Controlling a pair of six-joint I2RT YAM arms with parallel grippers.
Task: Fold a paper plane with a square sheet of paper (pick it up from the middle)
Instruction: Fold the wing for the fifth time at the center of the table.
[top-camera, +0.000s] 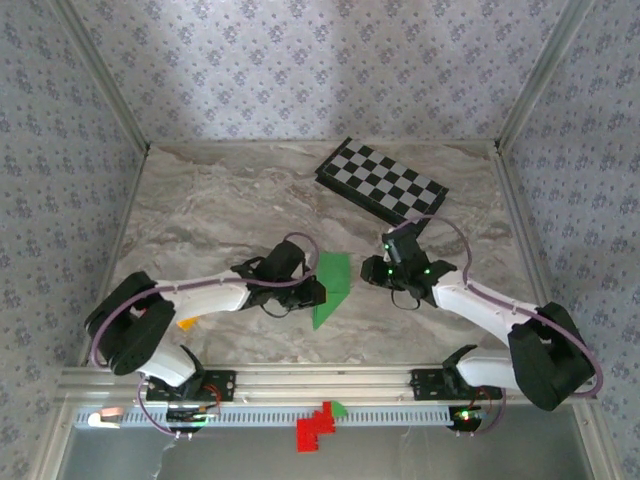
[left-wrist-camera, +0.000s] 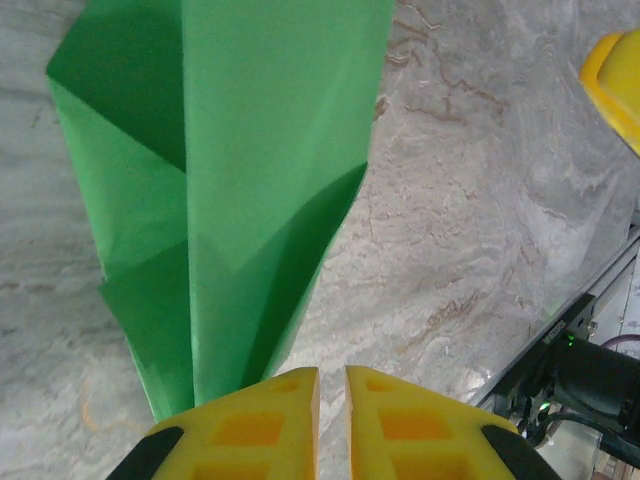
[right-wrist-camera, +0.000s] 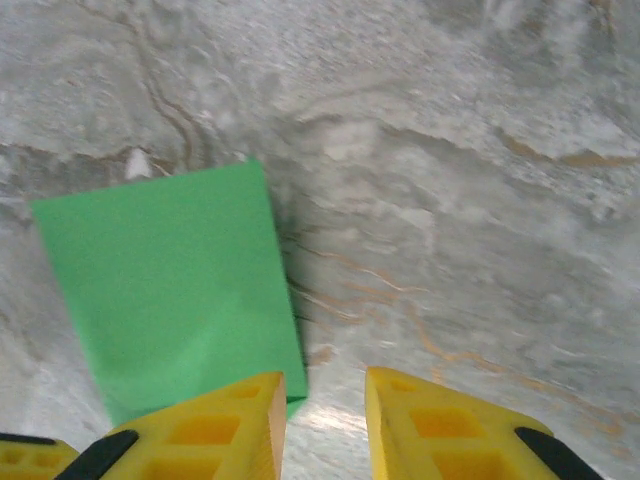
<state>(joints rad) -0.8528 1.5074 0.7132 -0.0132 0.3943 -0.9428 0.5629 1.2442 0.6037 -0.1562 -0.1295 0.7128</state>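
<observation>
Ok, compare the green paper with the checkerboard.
The paper is plain green, the checkerboard black-and-white checked. The paper is folded and creased, the checkerboard a flat board. The paper lies toward the near edge, the checkerboard at the far edge. Both rest on the table.

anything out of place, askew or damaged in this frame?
Nothing damaged or spilled. Two oddities: the red blocks and a tiny green piece sit off the marble table, beyond its near edge. The checkerboard lies askew at the far edge. The green paper is partly folded mid-table, which fits the task.
</observation>
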